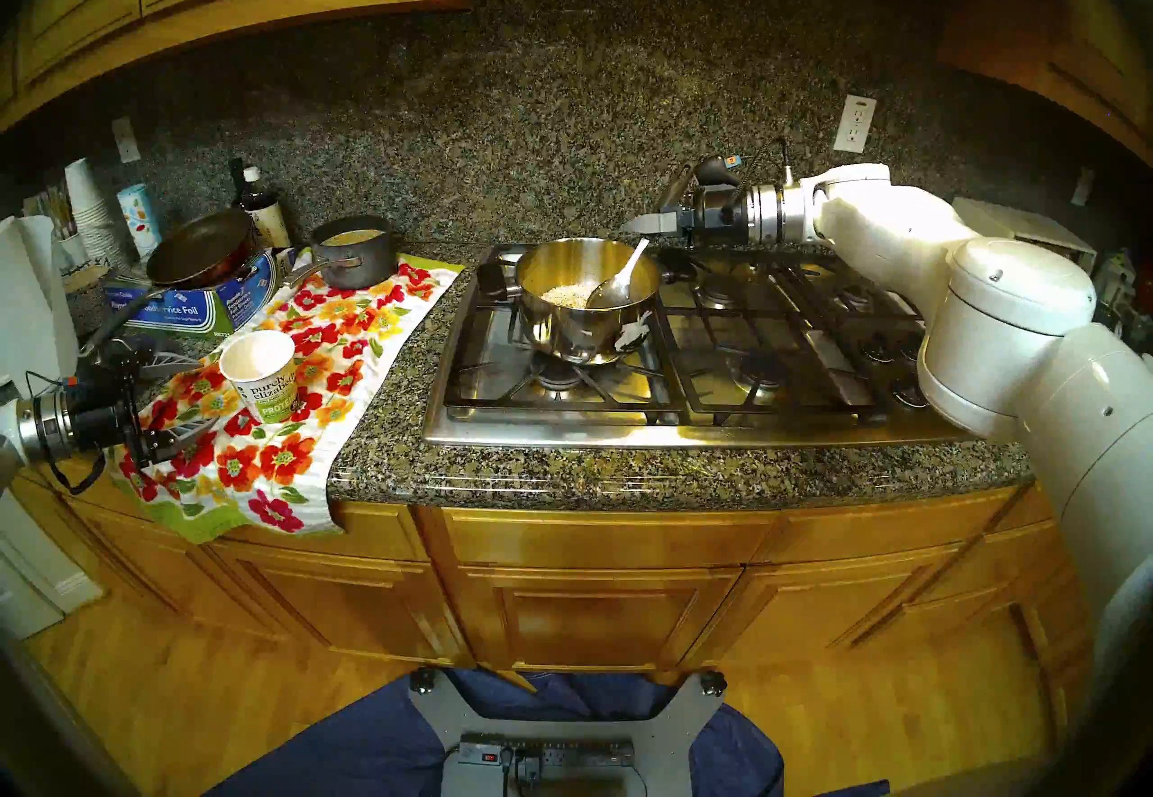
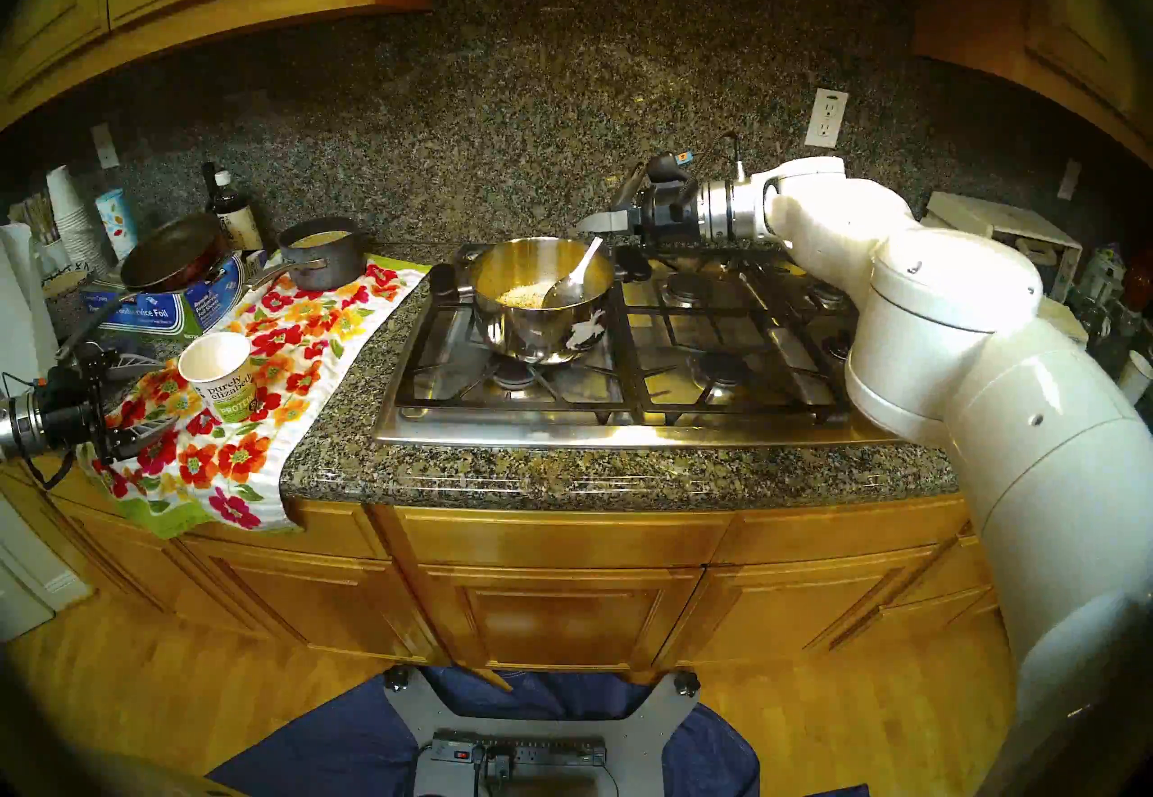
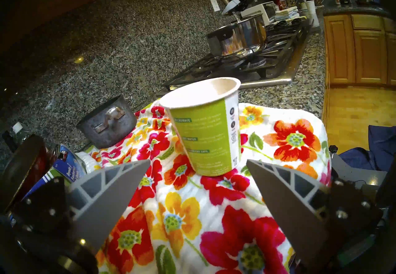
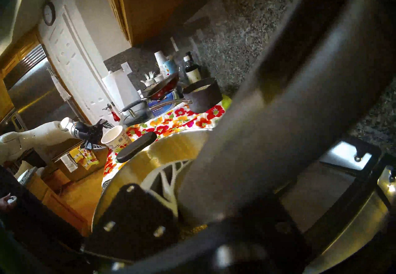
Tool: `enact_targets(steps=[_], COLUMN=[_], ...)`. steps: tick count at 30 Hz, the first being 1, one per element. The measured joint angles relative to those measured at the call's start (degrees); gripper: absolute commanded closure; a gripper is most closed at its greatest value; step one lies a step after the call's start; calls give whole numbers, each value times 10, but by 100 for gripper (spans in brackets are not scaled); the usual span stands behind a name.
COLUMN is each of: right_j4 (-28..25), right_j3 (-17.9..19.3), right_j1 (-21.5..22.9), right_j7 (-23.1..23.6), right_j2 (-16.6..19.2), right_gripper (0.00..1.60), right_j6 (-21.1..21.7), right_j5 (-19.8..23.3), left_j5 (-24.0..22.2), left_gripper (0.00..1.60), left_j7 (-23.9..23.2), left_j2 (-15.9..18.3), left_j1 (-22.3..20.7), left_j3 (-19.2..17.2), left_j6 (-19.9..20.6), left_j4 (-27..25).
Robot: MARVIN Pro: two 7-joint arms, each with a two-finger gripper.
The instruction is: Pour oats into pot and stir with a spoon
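Shiny steel saucepan (image 1: 586, 303) sits on the gas stove's (image 1: 686, 403) front-left burner, pale oat flakes (image 1: 564, 295) inside, big silver spoon (image 1: 614, 281) leaning in it, right gripper holding its handle. Right gripper (image 1: 636, 224) above the rim, fingers closed on the spoon's handle. Left gripper (image 3: 198, 183) spread wide, just short of the white-green paper cup (image 3: 205, 125) upright on floral towel (image 3: 214, 213).

The pot's (image 1: 583, 303) open mouth is partly taken up by the spoon (image 1: 614, 284) leaning against its right rim. Open countertop (image 1: 399, 378) is left between stove (image 1: 686, 378) and floral towel (image 1: 349, 353). On the towel, passage is blocked by the paper cup (image 1: 262, 368) near and the dark grey pot (image 1: 355, 256) far.
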Motion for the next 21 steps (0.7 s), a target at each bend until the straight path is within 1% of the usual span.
enact_targets(steps=[3,8,21], right_j4=[4,7,12], right_j3=[3,4,5], right_j1=[3,7,17], right_j7=[-20,-39,-81], right_j2=[-13,-26,-48], right_gripper=[160,160,160], right_j6=[-1,-2,-10], right_j5=[2,3,3], left_j5=[2,4,9], left_gripper=[0,0,0], left_j7=[1,1,4], left_j2=[0,0,0], left_j1=[0,0,0], left_j3=[1,2,6], left_j6=[-1,-1,-3], left_j4=[0,-1,-3])
